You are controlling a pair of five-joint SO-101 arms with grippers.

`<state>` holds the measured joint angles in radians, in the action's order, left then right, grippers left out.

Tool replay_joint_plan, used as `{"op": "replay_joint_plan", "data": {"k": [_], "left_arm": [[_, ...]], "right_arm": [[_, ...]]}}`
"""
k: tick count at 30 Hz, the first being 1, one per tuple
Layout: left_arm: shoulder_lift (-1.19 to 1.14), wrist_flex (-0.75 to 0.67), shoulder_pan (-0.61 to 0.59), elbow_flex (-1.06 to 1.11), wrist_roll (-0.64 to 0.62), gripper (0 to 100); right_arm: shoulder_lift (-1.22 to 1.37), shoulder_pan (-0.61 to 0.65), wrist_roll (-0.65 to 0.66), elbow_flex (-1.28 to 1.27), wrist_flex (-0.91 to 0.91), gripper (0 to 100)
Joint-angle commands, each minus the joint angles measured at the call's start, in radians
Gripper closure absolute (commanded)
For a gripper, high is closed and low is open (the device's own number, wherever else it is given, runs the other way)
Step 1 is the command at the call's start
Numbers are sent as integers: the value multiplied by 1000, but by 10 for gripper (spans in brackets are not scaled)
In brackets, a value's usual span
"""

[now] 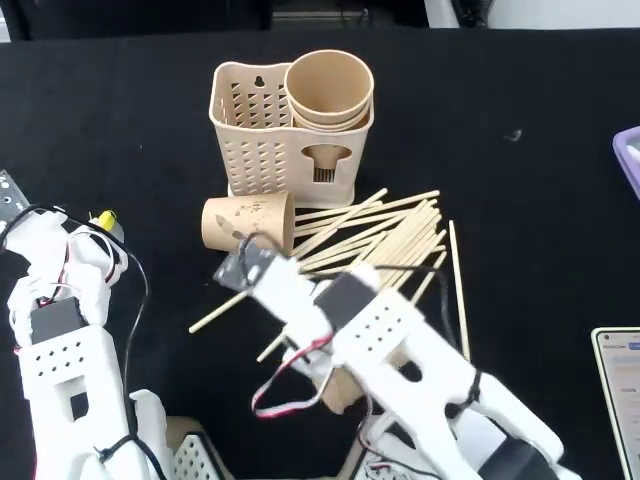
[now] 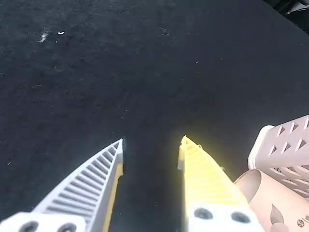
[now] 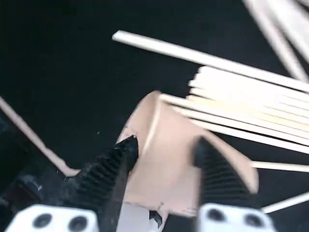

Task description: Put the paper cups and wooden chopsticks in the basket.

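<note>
The beige slotted basket (image 1: pixel 262 150) stands at the back of the table, with stacked paper cups (image 1: pixel 329 88) in its right compartment. One paper cup (image 1: pixel 247 221) lies on its side in front of the basket. My right gripper (image 1: pixel 245 246) hangs open just above another cup nearer the front, and its black fingers straddle that cup (image 3: pixel 169 159). Several wooden chopsticks (image 1: pixel 385 238) lie scattered to the right of the cup by the basket, and the chopsticks (image 3: pixel 251 96) spread beyond the nearer cup in the right wrist view. My left gripper (image 2: pixel 152 141) is open over bare black cloth at the left, apart from the basket (image 2: pixel 285 150) and the cups (image 2: pixel 270 203).
A purple object (image 1: pixel 628 155) pokes in at the right edge. A phone (image 1: pixel 620 385) lies at the front right. Another beige perforated piece (image 1: pixel 190 452) sits at the front edge between the arms. One chopstick (image 1: pixel 225 308) points out to the front left.
</note>
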<state>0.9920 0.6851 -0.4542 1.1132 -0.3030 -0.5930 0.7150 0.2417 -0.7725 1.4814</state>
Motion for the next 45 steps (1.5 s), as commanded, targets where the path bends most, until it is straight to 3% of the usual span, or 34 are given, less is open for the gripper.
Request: {"op": "replay_joint_plan", "data": {"k": [1,4,10,13,16,19,21,24,31,36,45], "left_arm": [[20,-21,-10,-8,-9,813],[20,-21,-10,-7,-9,813],[20,-21,-10,-5,-9,813],[20,-21,-10,-5,-9,813],[20,-21,-10,-5,-9,813],[20,-21,-10,-5,-9,813],[20,-21,-10,-5,-9,813],[20,-21,-10,-5,-9,813],[18,-21,-10,-4,-9,813],[18,-21,-8,-4,-9,813],[18,-21,-10,-4,-9,813]], "right_arm": [[2,-92,21,108,35,965],[2,-213,147,183,91,988],[2,-569,370,312,104,988],[1,-707,420,329,49,988],[1,-746,417,295,11,987],[2,-635,367,306,114,946],[2,-494,292,372,264,849],[-18,-273,247,375,284,751],[-97,143,180,133,189,773],[-119,210,64,12,71,635],[-113,262,66,-101,-35,671]]}}
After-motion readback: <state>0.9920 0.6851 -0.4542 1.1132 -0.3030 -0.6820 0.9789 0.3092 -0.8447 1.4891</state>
